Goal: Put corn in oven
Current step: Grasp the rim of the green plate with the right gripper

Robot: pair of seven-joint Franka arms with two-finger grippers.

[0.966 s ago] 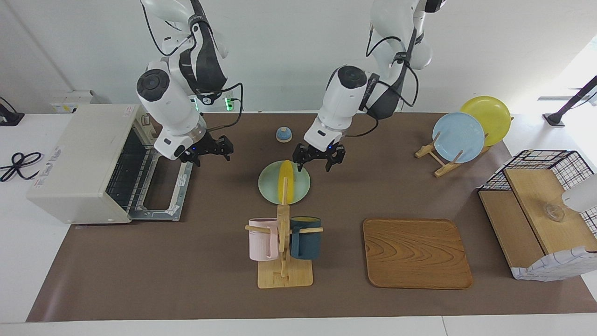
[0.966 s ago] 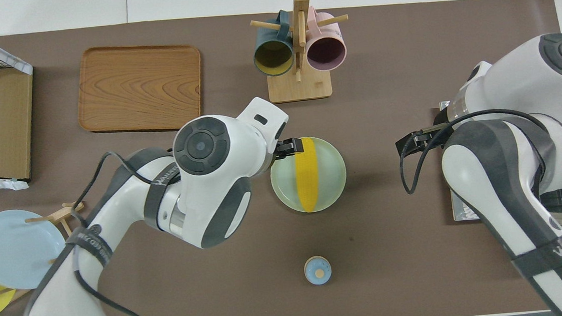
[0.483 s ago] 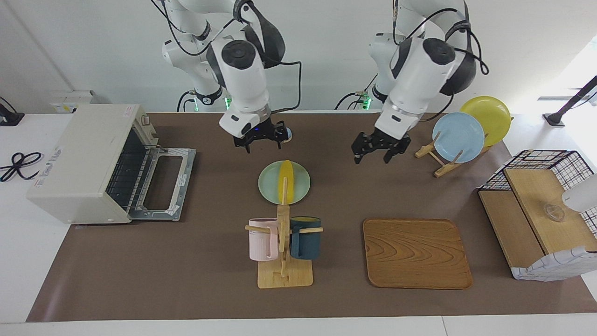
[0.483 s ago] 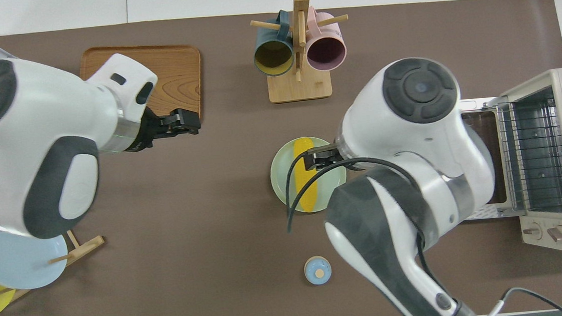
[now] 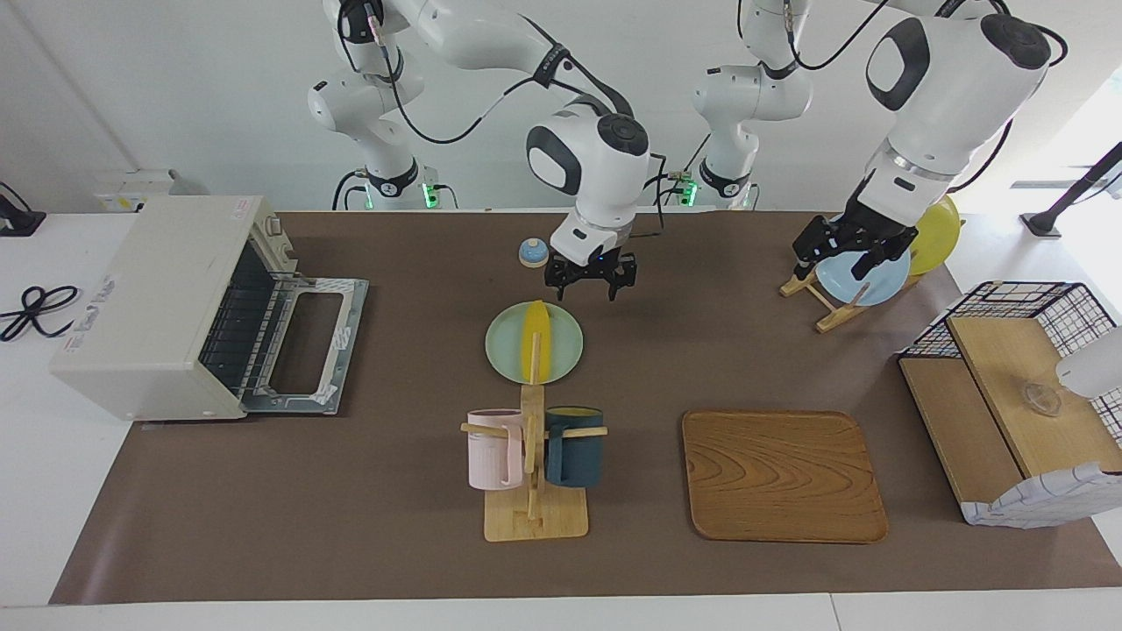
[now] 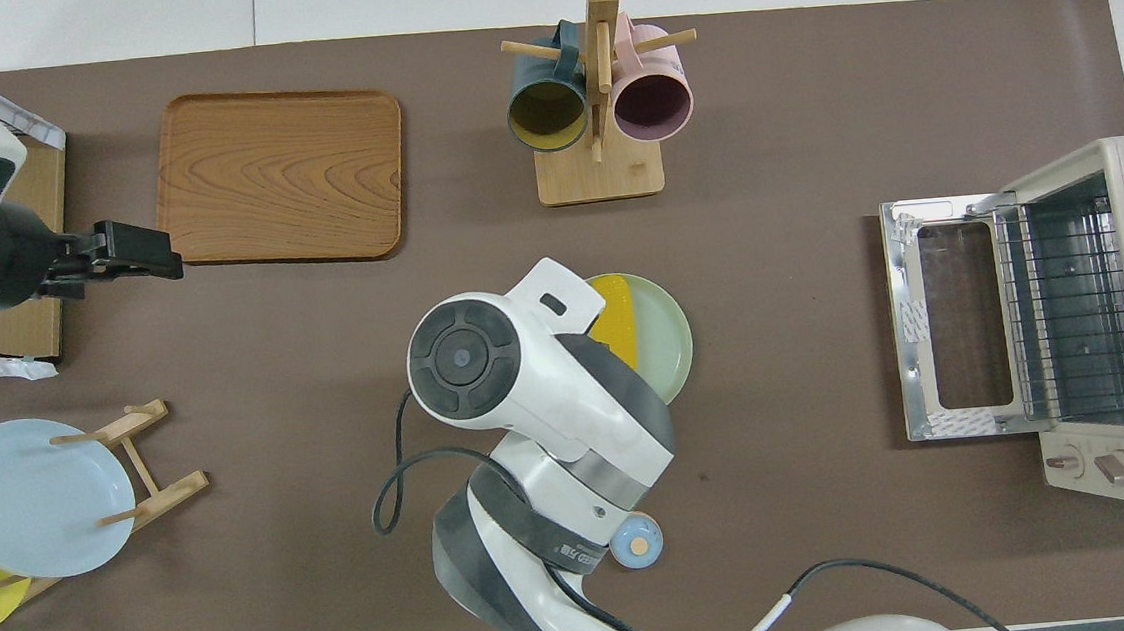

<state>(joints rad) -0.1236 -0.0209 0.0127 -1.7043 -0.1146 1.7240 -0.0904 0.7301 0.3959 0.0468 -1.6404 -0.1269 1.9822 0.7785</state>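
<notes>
Corn (image 5: 536,340) lies on its side across the middle of a pale green plate (image 5: 568,352) near the centre of the desk (image 5: 394,491), its long axis running from the robots' side toward twelve o'clock, taking the overhead view as the dial with twelve pointing away from the robots. In that view the right arm covers part of the cob (image 6: 615,319) and part of the plate (image 6: 669,339). At three o'clock from the plate, at the right arm's end of the desk, stands the off-white oven (image 5: 145,298), its glass door (image 5: 307,343) dropped flat and open toward the plate, with the wire rack (image 6: 1069,316) bare inside. The right tool (image 5: 585,294) hangs with its fingers spread apart and empty, over the desk at about nine o'clock from the plate, with a small blue dome (image 5: 533,252) at six o'clock; it touches neither. At twelve o'clock from the plate is a wooden mug stand (image 5: 532,456) carrying a pink mug (image 5: 491,451) and a dark blue mug (image 5: 574,451). At ten o'clock lies a wooden tray (image 5: 780,478). The left tool (image 5: 831,267), also spread open and holding nothing, is raised between the tray and a wooden plate rack at about eight o'clock that holds a blue plate (image 5: 884,282) and a yellow plate (image 5: 938,230). A black wire basket (image 5: 1017,291) with wooden boards sits at the left arm's end.
</notes>
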